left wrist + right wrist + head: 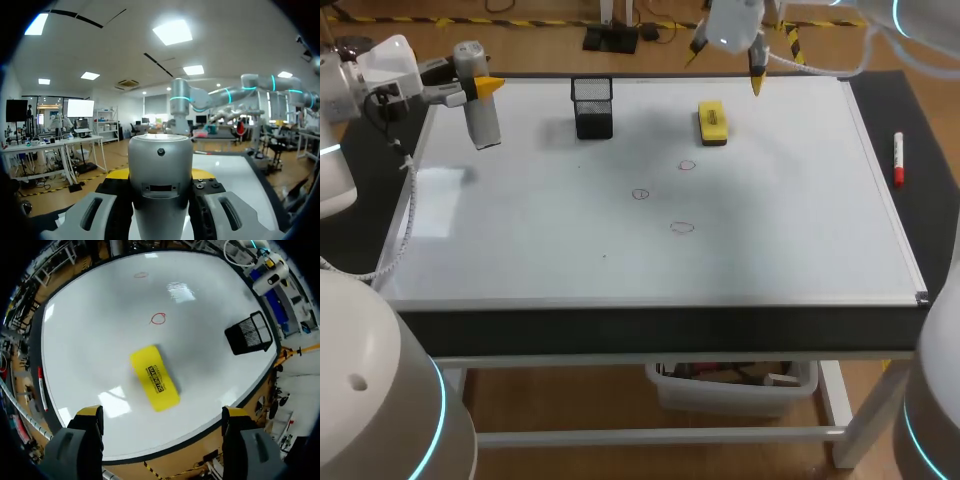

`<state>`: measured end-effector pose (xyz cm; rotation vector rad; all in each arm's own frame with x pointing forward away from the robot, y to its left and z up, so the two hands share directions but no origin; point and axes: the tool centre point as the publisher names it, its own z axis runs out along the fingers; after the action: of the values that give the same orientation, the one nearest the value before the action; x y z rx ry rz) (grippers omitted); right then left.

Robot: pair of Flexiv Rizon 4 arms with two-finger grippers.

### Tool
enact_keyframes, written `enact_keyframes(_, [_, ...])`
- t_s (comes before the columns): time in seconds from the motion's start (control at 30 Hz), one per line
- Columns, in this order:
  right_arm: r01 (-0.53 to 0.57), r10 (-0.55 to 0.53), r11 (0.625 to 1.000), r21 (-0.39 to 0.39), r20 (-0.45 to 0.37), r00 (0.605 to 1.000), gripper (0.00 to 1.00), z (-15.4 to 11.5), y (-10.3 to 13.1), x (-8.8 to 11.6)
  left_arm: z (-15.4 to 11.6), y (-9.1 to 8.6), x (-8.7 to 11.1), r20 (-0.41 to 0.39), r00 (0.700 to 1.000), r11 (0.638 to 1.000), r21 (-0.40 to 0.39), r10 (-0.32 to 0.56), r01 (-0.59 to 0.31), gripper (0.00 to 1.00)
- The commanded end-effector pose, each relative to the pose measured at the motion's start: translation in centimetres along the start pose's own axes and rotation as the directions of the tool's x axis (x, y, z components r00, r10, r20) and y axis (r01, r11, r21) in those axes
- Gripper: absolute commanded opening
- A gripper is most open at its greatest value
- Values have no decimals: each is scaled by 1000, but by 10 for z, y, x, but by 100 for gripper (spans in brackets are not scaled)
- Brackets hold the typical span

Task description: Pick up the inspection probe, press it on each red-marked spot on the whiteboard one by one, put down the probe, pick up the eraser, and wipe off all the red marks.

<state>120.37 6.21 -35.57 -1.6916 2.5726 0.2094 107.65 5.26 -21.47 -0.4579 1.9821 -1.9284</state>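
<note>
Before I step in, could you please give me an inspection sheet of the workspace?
Surface: whiteboard, three red marks not yet wiped.
Job's things: probe held in the left gripper at the board's far left corner; yellow eraser lying flat near the far edge.
Clutter: black mesh cup; red pen beside the board.
Grippers: left gripper shut on the probe; right gripper open above the eraser.
Cables: white cable hanging at the board's left edge.
Surroundings: storage bin under the table; tape and cables on the floor; benches beyond.

- The right gripper hangs above the whiteboard, fingers spread wide.
- A yellow eraser lies ahead of it.
- A red mark sits beyond the eraser.
- A black mesh holder stands off to one side.
</note>
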Motion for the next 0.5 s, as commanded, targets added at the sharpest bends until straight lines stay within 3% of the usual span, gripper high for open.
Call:
enact_keyframes(0.03, [105, -106, 994, -16, -41, 994, 100, 6, 1, 0, 0, 0, 0, 0, 1000, 1000, 4, 2, -2, 0])
enact_keyframes(0.5, [210, -211, 977, -39, -28, 977, 100, 33, 12, -5, 0, 0, 0, 0, 1000, 1000, 4, 2, -2, 0])
